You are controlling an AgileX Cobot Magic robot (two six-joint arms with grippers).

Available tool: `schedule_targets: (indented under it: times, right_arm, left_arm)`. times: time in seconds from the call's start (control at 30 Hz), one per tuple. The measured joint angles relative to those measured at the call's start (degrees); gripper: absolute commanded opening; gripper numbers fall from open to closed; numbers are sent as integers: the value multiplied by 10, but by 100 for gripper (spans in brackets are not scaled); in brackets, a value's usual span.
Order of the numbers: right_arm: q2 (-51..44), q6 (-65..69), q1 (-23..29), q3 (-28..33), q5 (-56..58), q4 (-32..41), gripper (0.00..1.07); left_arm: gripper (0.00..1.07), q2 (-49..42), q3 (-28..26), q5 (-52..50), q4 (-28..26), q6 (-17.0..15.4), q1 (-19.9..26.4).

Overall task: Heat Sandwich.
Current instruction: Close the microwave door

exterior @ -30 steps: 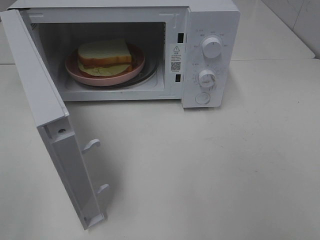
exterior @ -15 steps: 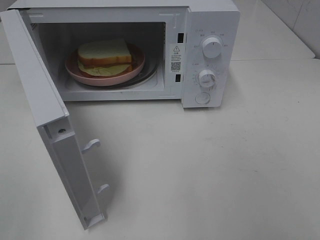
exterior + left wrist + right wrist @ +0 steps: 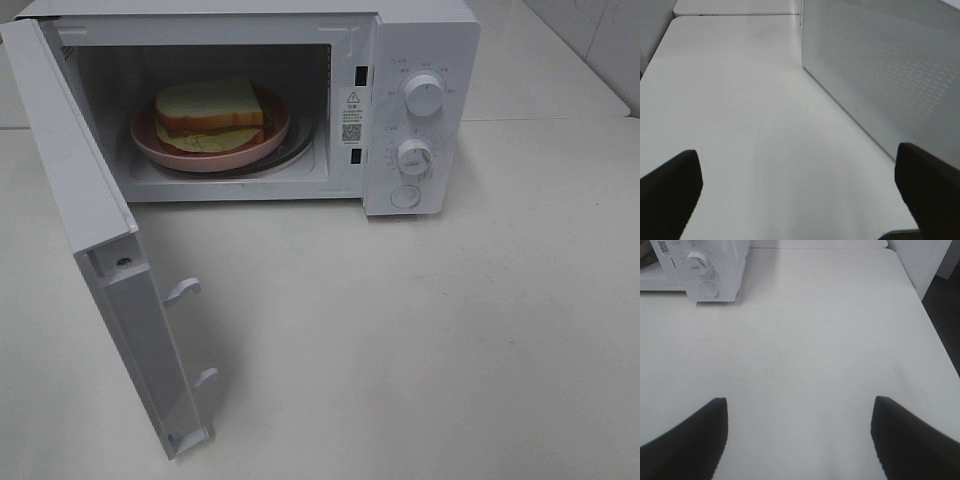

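Note:
The sandwich (image 3: 208, 107), white bread with an orange-brown crust, lies on a round pink plate (image 3: 262, 140) inside the white microwave (image 3: 420, 60), whose door (image 3: 95, 250) is swung wide open toward the front left. Neither arm shows in the exterior high view. In the left wrist view my left gripper (image 3: 800, 187) is open above bare table, with the perforated outer face of the microwave door (image 3: 890, 75) beside it. My right gripper (image 3: 799, 437) is open and empty over the table, well away from the microwave's knob panel (image 3: 700, 265).
Two knobs (image 3: 424, 95) and a round button (image 3: 405, 196) sit on the microwave's right panel. The white table (image 3: 450, 330) stretches in front and to the right. Its edge (image 3: 935, 325) drops off on the far right in the right wrist view.

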Motion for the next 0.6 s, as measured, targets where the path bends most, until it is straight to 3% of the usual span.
schedule_targets:
  times: [0.6]
  right_arm:
    - [0, 1, 0, 0, 0, 0, 76]
  left_arm:
    - [104, 0, 0, 0, 0, 0, 0]
